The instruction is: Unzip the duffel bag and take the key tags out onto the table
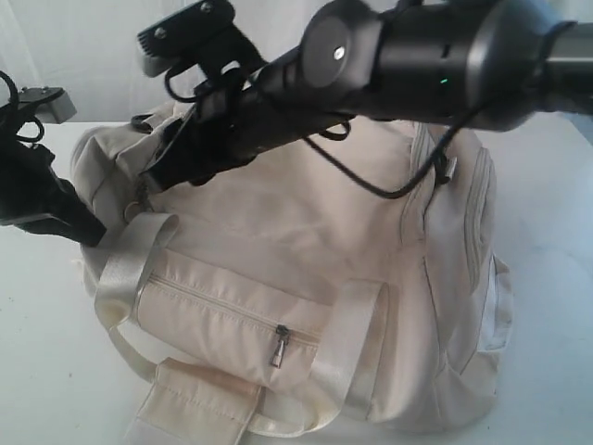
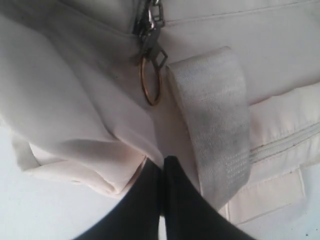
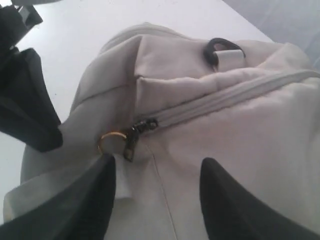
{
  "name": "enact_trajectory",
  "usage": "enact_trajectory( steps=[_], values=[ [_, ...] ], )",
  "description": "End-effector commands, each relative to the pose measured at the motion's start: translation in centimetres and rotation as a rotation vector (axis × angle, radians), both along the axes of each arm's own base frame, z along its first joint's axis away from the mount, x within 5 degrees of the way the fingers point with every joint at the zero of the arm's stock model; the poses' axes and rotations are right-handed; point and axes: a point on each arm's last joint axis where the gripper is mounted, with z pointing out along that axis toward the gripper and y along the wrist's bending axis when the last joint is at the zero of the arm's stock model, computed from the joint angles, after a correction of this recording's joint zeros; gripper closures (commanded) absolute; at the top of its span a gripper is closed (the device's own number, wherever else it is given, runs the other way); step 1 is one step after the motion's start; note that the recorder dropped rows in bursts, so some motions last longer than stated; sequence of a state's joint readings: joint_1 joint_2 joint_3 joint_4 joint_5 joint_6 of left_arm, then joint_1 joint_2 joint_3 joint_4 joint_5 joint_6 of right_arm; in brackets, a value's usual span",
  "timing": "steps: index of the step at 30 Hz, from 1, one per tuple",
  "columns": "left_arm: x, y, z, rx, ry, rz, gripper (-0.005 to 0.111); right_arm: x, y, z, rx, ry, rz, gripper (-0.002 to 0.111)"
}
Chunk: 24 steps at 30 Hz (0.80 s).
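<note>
Left gripper (image 2: 162, 161) sits low, fingers pressed tight together. Right arm (image 1: 417, 56) stretches across overhead, right gripper (image 3: 158, 162) tilted downward, jaws about half open.

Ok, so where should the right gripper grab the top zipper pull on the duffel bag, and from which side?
Probably pinch the dark pull tab, coming in at a slant from above, from the right. It hangs off the slider at the closed end of the top zip, beside a brass ring, on the sloping end of the duffel bag. The right gripper hovers open over it.
</note>
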State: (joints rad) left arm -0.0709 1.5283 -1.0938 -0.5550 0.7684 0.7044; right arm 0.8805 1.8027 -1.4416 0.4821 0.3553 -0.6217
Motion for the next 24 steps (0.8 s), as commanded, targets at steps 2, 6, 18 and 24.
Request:
enact_trajectory(
  steps=[2, 6, 18, 24],
  values=[
    [-0.4, 0.2, 0.4, -0.016, -0.027, 0.013, 0.107, 0.4, 3.1, -1.4, 0.032, -0.044, 0.009, 0.059],
    [-0.3, 0.0, 0.6, -0.034, -0.05, 0.008, 0.107, 0.5, 3.7, -2.8, -0.003, -0.015, 0.026, 0.059],
    [-0.3, -0.3, 1.0, -0.074, -0.072, -0.008, 0.107, 0.0, 4.4, -4.3, -0.08, -0.07, 0.109, 0.039],
    [-1.0, -0.5, 2.4, -0.096, -0.128, -0.033, 0.107, 0.0, 5.3, -6.3, -0.103, -0.075, 0.119, 0.039]
  ],
)
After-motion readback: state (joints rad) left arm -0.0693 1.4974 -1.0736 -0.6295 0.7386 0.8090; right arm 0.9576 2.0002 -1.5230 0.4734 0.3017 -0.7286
